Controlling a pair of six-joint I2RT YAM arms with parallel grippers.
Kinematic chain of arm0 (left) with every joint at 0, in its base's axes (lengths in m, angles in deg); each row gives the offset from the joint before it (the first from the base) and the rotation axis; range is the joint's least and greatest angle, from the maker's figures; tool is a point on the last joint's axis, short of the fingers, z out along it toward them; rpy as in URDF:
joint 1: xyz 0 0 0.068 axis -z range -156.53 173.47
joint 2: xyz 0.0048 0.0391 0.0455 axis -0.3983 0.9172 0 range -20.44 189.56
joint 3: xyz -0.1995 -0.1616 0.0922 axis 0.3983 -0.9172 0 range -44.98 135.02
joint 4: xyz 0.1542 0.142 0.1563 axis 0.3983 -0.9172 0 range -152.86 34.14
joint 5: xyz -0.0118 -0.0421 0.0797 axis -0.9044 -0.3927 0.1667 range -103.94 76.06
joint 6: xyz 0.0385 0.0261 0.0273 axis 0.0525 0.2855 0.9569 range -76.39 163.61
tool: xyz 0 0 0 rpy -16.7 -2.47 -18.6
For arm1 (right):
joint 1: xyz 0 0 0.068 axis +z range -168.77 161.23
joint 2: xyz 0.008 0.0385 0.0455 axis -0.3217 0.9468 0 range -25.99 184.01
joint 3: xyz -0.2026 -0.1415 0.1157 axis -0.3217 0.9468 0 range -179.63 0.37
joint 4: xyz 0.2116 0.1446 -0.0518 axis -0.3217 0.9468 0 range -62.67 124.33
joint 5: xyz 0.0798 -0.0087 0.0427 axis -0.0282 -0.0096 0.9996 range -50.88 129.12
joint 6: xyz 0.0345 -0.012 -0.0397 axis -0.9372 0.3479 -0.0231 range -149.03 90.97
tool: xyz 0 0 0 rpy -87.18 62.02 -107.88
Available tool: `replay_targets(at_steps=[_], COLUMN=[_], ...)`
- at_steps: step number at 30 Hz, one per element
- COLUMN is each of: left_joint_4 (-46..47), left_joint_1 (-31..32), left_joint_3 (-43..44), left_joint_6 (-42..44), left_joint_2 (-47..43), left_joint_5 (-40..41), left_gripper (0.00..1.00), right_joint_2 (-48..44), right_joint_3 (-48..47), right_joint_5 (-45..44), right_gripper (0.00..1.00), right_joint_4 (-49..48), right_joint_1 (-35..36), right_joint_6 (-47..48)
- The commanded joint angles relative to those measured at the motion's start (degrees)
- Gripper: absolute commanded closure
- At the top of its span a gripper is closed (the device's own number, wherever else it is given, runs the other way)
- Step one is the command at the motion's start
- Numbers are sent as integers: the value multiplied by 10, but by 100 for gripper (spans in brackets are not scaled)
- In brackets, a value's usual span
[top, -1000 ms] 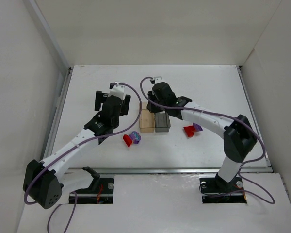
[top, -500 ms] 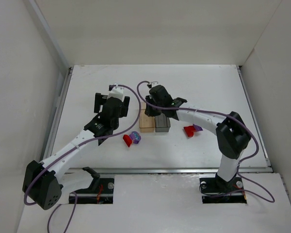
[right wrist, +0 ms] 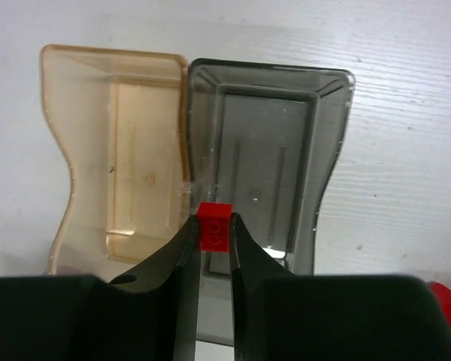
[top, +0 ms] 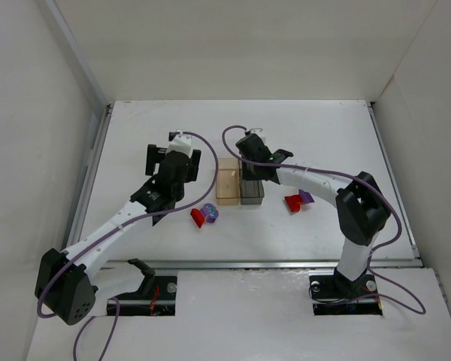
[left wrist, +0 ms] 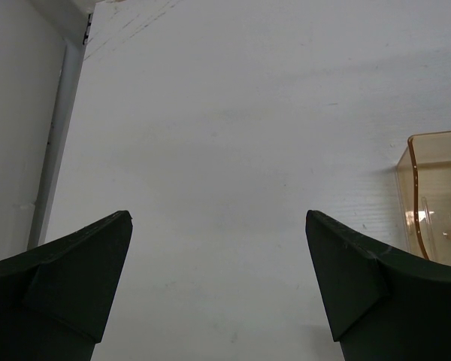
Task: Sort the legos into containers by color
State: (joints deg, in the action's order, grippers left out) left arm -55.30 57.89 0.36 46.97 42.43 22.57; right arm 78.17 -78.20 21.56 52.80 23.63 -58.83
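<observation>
On the white desk [top: 323, 135] the tan bin [right wrist: 120, 150] and grey bin [right wrist: 286, 135] are sitting side by side — the right jaws are pinching a red lego [right wrist: 214, 226] above their seam, the left jaws are standing wide apart.

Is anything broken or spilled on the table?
Nothing looks wrong. The tan bin and grey bin stand upright side by side, both empty. The right gripper pinches a red brick above them; other bricks lie loose on the table.

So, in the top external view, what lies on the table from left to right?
left red lego, round purple lego, tan container, grey container, right red lego, small purple lego
</observation>
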Motion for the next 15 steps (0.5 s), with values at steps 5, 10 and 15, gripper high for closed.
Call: replay_targets(at_steps=[5,10,15], left_joint_4=[25,25,25], left_joint_1=[3,3,3], left_joint_3=[-4,-4,-4], left_joint_6=[8,13,13], left_joint_2=[-12,-6,-6], left_joint_5=[13,13,13], left_gripper=[0,0,0], right_joint_2=[-23,-18,-46], right_joint_3=[15,21,21], right_joint_5=[8,8,2], right_gripper=[83,43,26], right_joint_4=[-2,9,16], right_joint_1=[-35,-35,-47], right_joint_6=[4,10,10])
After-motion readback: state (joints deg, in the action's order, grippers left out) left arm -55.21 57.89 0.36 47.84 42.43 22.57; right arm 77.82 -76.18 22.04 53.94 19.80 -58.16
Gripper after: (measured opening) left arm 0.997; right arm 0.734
